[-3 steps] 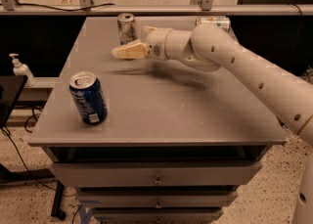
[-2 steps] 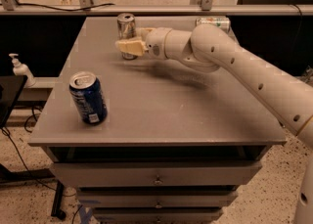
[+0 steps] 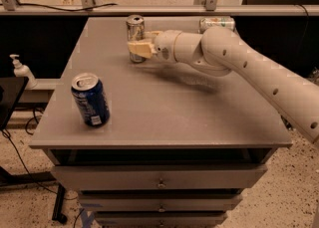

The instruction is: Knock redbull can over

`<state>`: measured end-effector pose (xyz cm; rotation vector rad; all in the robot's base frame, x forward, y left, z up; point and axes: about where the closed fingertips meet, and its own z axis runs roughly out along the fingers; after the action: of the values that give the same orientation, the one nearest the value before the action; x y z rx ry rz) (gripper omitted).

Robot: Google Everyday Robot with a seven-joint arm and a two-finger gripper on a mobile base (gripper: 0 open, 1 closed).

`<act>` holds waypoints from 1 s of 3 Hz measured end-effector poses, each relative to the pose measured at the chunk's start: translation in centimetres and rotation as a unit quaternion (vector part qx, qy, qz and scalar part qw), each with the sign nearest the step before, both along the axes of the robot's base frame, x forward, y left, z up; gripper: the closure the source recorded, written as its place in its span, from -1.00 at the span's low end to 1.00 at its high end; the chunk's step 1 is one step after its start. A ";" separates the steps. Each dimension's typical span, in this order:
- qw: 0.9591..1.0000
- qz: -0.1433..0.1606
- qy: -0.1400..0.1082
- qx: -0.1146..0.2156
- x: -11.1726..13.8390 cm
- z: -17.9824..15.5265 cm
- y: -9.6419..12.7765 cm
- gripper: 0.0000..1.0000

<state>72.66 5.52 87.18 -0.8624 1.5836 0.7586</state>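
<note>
The redbull can (image 3: 134, 29) is a slim silver can standing upright at the far middle of the grey table (image 3: 209, 122). My gripper (image 3: 140, 48) reaches in from the right on a white arm. Its cream fingertips are right in front of the can's lower part, touching or nearly touching it. The can's lower body is partly hidden behind the gripper.
A wider dark-blue can with a white label (image 3: 90, 99) stands near the table's front left. A pale whitish-green can (image 3: 218, 23) lies on its side at the far edge, behind my arm. A soap dispenser (image 3: 21, 69) stands off the table to the left.
My gripper has barely moved, but its fingers have mostly closed at the redbull can. The can still stands upright.
</note>
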 end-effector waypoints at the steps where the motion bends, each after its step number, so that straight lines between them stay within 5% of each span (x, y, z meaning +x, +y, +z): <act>1: 1.000 0.004 -0.006 -0.025 -0.3 1.2 -2.1 1.00; 2: 0.996 0.022 -0.019 -0.079 -0.5 3.4 -4.4 1.00; 3: 0.987 0.047 -0.030 -0.151 -0.7 5.0 -7.0 1.00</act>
<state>72.01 -1.50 92.16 -1.1759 1.6377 0.5591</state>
